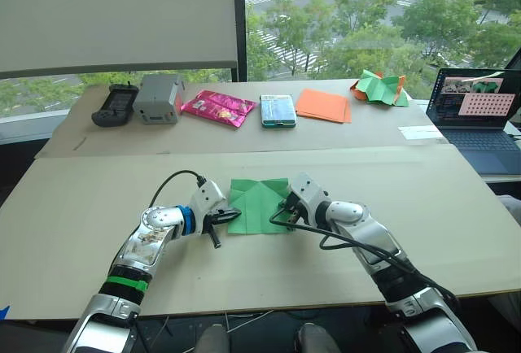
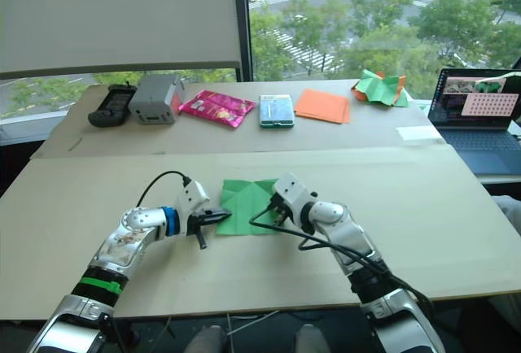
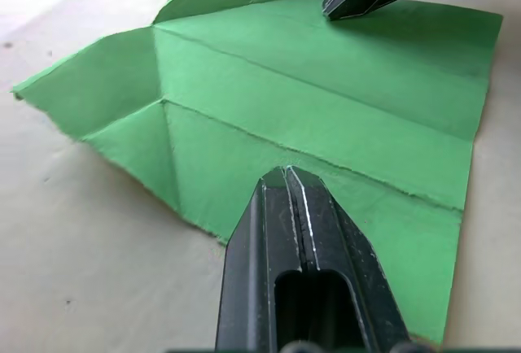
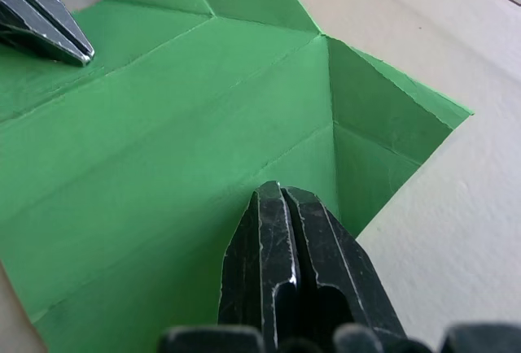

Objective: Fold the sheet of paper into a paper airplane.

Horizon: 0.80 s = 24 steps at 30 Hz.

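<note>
The sheet of paper (image 1: 259,205) was found flat on the near cardboard-coloured table (image 1: 98,198), between the two arms, bright green and partly worked: crease lines ran along its length, and the two far corners had been turned inward, so that the far edge showed folded flaps. The left gripper (image 1: 221,218) was seen at the sheet's left edge, its two black fingers (image 3: 303,231) pressed together with the tips laid on the paper rather than pinching it, as the left wrist view showed. The right gripper (image 1: 284,211) was placed likewise at the right edge, fingers (image 4: 281,231) closed against each other and resting on the green surface. The far corner flaps were partly lifted. The step in hand was judged to be the flattening or holding down of folds already made, early to midway through the airplane. For the next move, one side would probably need to be pinned while the other edge was raised and carried over to the centre crease; thin paper could slide or buckle under closed tips. On the far table were noted flat orange sheets (image 1: 324,104), a crumpled green-and-orange paper heap (image 1: 379,88) and a laptop (image 1: 476,117).
</note>
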Tool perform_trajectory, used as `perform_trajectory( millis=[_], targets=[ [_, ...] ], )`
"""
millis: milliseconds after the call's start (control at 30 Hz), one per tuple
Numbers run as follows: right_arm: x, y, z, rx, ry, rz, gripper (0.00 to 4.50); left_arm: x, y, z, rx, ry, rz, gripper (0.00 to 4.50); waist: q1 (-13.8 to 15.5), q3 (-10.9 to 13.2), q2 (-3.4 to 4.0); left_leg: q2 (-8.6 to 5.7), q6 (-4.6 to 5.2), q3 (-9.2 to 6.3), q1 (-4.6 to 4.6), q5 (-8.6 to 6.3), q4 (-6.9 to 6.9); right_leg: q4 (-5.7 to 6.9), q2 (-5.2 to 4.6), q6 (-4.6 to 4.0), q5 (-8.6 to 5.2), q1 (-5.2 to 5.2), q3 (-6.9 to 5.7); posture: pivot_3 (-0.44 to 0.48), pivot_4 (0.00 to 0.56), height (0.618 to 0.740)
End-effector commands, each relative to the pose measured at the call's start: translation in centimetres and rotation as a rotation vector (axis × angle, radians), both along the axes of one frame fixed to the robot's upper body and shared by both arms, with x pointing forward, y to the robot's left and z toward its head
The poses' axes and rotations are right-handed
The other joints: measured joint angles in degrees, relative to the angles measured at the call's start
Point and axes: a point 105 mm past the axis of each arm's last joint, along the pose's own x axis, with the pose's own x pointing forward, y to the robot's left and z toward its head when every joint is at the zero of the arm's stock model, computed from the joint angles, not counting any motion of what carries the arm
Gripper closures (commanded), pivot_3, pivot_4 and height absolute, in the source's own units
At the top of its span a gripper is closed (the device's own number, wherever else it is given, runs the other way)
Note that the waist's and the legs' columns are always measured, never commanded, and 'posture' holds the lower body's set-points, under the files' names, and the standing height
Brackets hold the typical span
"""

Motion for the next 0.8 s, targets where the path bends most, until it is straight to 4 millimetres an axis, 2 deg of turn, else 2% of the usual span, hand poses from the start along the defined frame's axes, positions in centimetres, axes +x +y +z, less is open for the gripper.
perform_trajectory(
  millis=[33,133,167,200,333,400,633,733,800],
  targets=[
    [-0.4,-1.1,-2.1,-0.032,0.068,-0.048,4.47,-0.3,0.4,-0.9,0.023,0.015,0.022,4.50,-0.02,-0.08,0.01,0.00,0.00,0.00,0.00,0.00,0.01,0.00,0.00,0.00,0.00,0.01,0.00,0.000,0.150,0.706],
    [-0.4,-0.8,-2.0,-0.018,0.067,-0.046,4.47,-0.4,0.0,-1.0,0.019,0.016,0.018,4.50,-0.03,-0.18,0.08,0.00,0.02,0.00,0.07,0.01,0.01,0.03,0.00,0.00,0.00,0.08,0.00,0.000,0.150,0.706],
    [-0.4,-0.7,-1.9,-0.013,0.064,-0.045,3.91,-0.4,-0.1,-1.0,0.016,0.016,0.018,4.50,-0.04,-0.20,0.10,0.00,0.03,0.00,0.08,0.02,0.01,0.04,0.00,0.00,0.00,0.08,-0.01,0.000,0.150,0.706],
    [-0.3,-0.6,-1.4,0.012,0.051,-0.049,3.68,-0.4,-0.1,-1.0,0.015,0.015,0.020,4.50,-0.06,-0.21,0.11,0.00,0.04,0.00,0.08,0.03,0.01,0.04,0.00,0.00,0.00,0.08,0.00,0.000,0.150,0.706],
    [1.3,-1.1,1.2,0.128,0.001,-0.141,2.26,-0.3,-0.1,-0.8,0.017,0.008,0.022,4.50,-0.16,-0.21,0.12,0.00,0.12,0.00,0.01,0.08,0.01,0.05,0.00,0.01,0.00,0.07,0.00,0.000,0.150,0.706],
    [1.7,-1.3,1.9,0.167,0.000,-0.170,1.61,-0.3,0.0,-0.7,0.017,0.007,0.021,4.50,-0.16,-0.19,0.14,0.00,0.14,0.00,-0.06,0.09,0.00,0.08,0.00,0.01,0.01,0.09,0.00,0.000,0.150,0.706],
    [3.1,-1.0,1.5,0.321,0.091,-0.269,1.61,-0.3,0.0,-0.6,0.019,0.002,0.017,4.50,-0.28,-0.19,0.16,0.00,0.17,0.00,-0.07,0.10,-0.01,0.12,0.01,0.01,0.01,0.15,0.00,0.000,0.150,0.706],
    [3.2,-0.6,2.1,0.397,0.111,-0.269,1.61,-0.3,0.1,-0.5,0.020,-0.001,0.022,4.50,-0.29,-0.18,0.17,0.00,0.17,0.00,-0.08,0.10,-0.02,0.12,0.01,0.01,0.01,0.16,0.00,0.000,0.150,0.706],
    [3.3,-0.5,2.3,0.417,0.115,-0.269,2.15,-0.2,0.2,-0.4,0.020,-0.003,0.024,4.50,-0.31,-0.18,0.18,0.00,0.17,0.00,-0.09,0.11,-0.01,0.11,0.01,0.01,0.01,0.16,0.01,0.000,0.150,0.706]
  ],
)
